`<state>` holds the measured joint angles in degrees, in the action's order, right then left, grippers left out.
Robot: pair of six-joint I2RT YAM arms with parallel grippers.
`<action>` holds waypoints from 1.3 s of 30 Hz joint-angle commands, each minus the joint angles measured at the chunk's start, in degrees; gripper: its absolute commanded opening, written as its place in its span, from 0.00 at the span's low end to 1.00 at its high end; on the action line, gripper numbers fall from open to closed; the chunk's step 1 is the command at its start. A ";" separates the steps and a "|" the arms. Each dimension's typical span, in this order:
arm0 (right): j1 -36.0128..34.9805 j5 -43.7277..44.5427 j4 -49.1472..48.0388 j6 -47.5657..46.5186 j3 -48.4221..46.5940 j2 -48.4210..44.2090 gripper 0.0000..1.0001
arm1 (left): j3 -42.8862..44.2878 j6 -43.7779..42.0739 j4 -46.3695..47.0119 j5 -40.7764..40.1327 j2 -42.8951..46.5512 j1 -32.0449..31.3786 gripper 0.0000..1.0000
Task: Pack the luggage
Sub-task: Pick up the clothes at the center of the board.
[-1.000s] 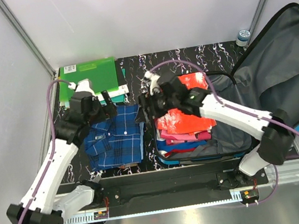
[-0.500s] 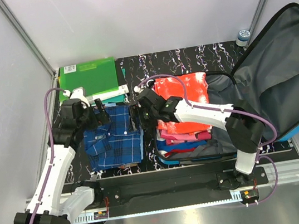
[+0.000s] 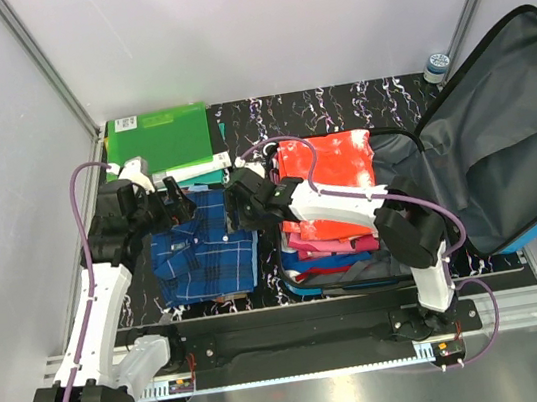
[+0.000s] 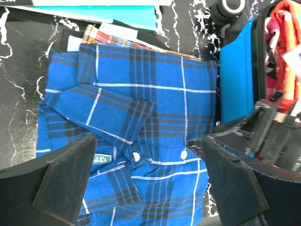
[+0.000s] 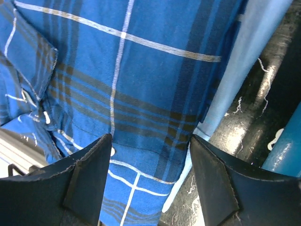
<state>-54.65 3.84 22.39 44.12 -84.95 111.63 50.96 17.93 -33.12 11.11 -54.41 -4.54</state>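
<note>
Left pincer gaping, empty, right pincer spread, empty — both over one plaid shirt, one luggage beside

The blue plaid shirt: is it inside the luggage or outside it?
Outside. The blue plaid shirt lies folded on the table, left of the open luggage, whose near half holds other clothes.

No legible text anywhere in the three views. The green folder carries a white label strip in the top view, with print too small to read. The blue plaid shirt has a small green tag near its collar in the left wrist view; the marks on it are blurred and cannot be made out.
</note>
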 commanded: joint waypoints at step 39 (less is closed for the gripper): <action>-1.25 -1.90 10.12 -8.70 -9.71 -8.45 0.00 | -1.48 -0.27 3.59 4.27 2.03 2.78 0.99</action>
<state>-55.51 1.87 30.57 38.15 -90.54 109.03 50.00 17.93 -32.42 13.96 -53.67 -2.15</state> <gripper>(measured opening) 0.024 0.984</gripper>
